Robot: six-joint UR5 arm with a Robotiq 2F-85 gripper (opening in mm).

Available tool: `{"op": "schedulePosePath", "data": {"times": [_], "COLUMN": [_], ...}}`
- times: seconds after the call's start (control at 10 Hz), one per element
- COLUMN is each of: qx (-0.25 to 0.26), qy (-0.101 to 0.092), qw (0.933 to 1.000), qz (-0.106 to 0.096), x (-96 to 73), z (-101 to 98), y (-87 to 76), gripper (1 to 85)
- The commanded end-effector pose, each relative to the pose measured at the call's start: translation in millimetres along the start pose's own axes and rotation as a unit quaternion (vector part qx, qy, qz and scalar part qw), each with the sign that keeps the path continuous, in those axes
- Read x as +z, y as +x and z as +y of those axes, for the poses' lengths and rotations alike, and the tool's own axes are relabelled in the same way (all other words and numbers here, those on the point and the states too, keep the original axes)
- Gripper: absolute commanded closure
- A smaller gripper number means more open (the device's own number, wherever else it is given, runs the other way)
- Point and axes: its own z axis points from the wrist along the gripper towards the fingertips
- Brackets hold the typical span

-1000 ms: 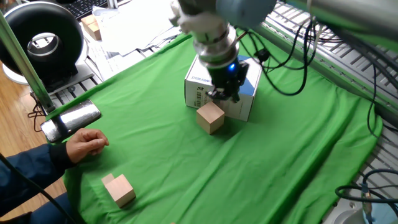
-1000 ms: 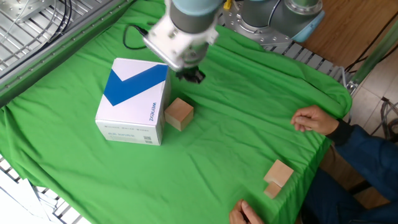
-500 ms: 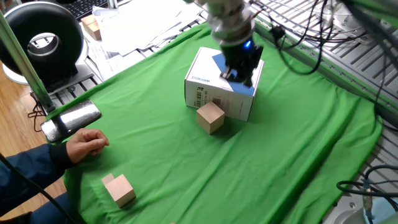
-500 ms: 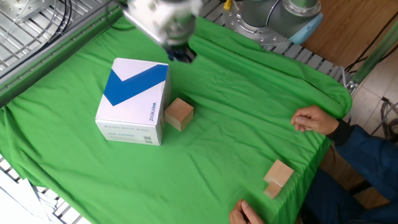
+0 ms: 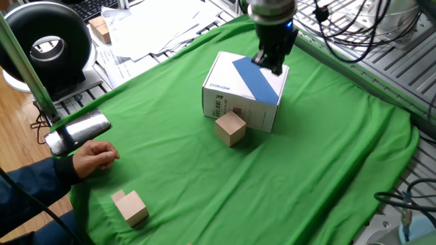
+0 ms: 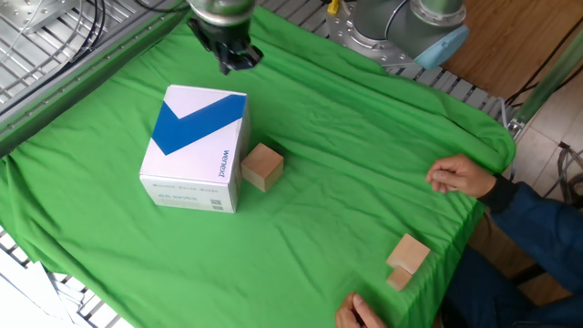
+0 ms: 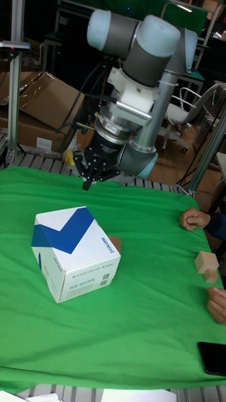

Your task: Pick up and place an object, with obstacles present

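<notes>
The light-tan wooden cube (image 5: 230, 127) (image 6: 262, 167) rests on the green cloth, touching the side of the white box with the blue band (image 5: 245, 95) (image 6: 194, 146) (image 7: 74, 251). In the tall view only a corner of the cube (image 7: 116, 242) shows behind the box. My gripper (image 5: 272, 62) (image 6: 234, 61) (image 7: 94, 179) hangs in the air above the box's far edge, well away from the cube. Its fingers are closed and hold nothing.
A tan block with a smaller piece joined to it (image 5: 131, 206) (image 6: 404, 257) (image 7: 206, 265) lies near the cloth's edge. A person's hand (image 5: 92, 158) (image 6: 454, 173) (image 7: 193, 218) rests on the cloth. A metal bar (image 5: 76, 131) and cables (image 5: 354, 41) border the table.
My gripper has risen from just beside the cube and moved over the box toward its far side. The cube and the box have stayed where they were.
</notes>
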Motion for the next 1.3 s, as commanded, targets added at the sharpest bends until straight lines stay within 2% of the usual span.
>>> {"op": "schedulePosePath", "data": {"times": [0.0,0.1,0.4,0.5,0.8,1.2], "qx": [-0.010,-0.004,0.008,0.006,-0.003,-0.009], "qy": [-0.006,-0.008,-0.025,-0.025,-0.030,-0.040], "qw": [0.9989,0.9982,0.9974,0.9977,0.9979,0.9982], "qz": [-0.046,-0.060,-0.067,-0.062,-0.057,-0.043], "x": [-8.3,-8.7,-9.3,-9.7,-4.4,-3.8], "z": [-21.9,-23.2,-15.4,-15.1,-11.3,1.6], "y": [-11.3,-14.5,-16.2,-12.0,-12.9,-6.1], "gripper": [84.7,84.7,84.7,84.7,84.7,84.7]}}
